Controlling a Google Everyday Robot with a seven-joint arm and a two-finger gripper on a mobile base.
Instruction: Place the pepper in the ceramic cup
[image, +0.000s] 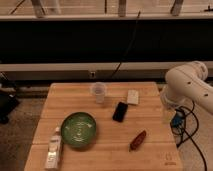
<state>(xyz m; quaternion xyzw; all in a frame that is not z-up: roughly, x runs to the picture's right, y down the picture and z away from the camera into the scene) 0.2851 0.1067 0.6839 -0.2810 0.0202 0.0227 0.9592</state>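
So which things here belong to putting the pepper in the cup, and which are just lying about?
For the job:
pepper, front right on the table
cup, at the back
gripper, beside the table's right edge, holding nothing

Lying about:
green bowl
phone
bottle
small pale box
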